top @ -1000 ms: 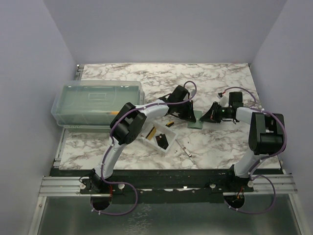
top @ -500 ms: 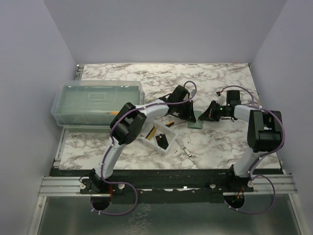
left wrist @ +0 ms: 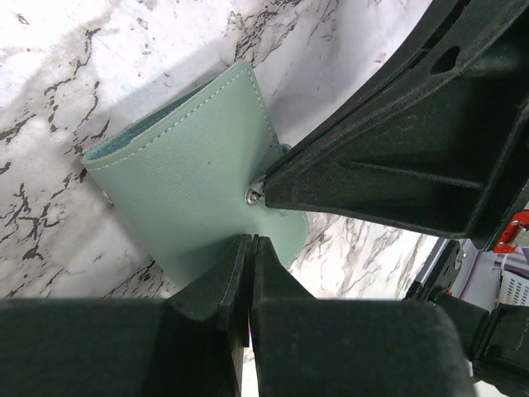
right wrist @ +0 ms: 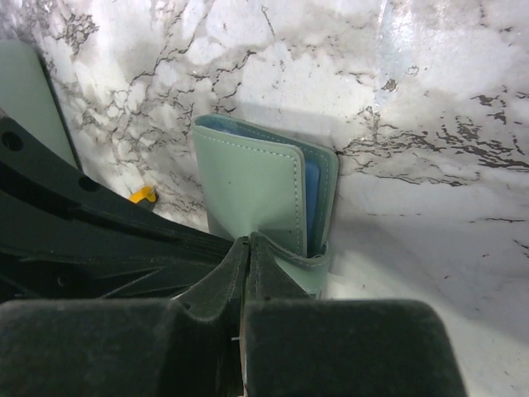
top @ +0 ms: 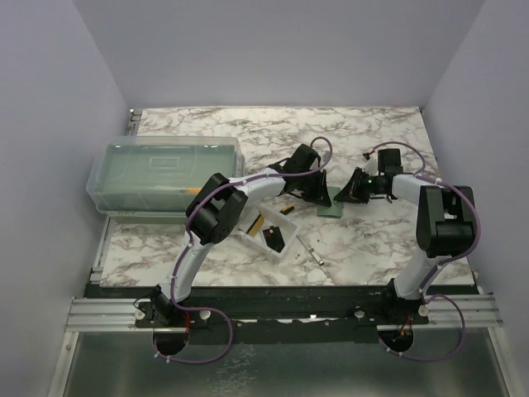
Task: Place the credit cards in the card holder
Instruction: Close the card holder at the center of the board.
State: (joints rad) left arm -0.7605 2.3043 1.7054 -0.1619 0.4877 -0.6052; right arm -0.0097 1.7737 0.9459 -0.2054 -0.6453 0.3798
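The sage green card holder (top: 331,205) lies on the marble table between my two grippers. In the left wrist view the card holder (left wrist: 186,165) is folded, and my left gripper (left wrist: 250,241) is shut on its near edge. In the right wrist view the card holder (right wrist: 252,186) shows its pale blue inside (right wrist: 312,198), and my right gripper (right wrist: 248,240) is shut on its near flap. In the top view my left gripper (top: 318,193) and right gripper (top: 345,193) meet over it. A gold card (top: 257,223) and a black card (top: 274,240) lie in the small clear tray (top: 248,235).
A large translucent lidded box (top: 161,175) stands at the back left. An orange-handled black tool (top: 288,208) lies beside the tray, and its orange tip shows in the right wrist view (right wrist: 143,195). A small metal piece (top: 315,251) lies in front of the card holder.
My right gripper has moved a little left and farther back, closer onto the card holder. The left arm and the card holder have not visibly moved.
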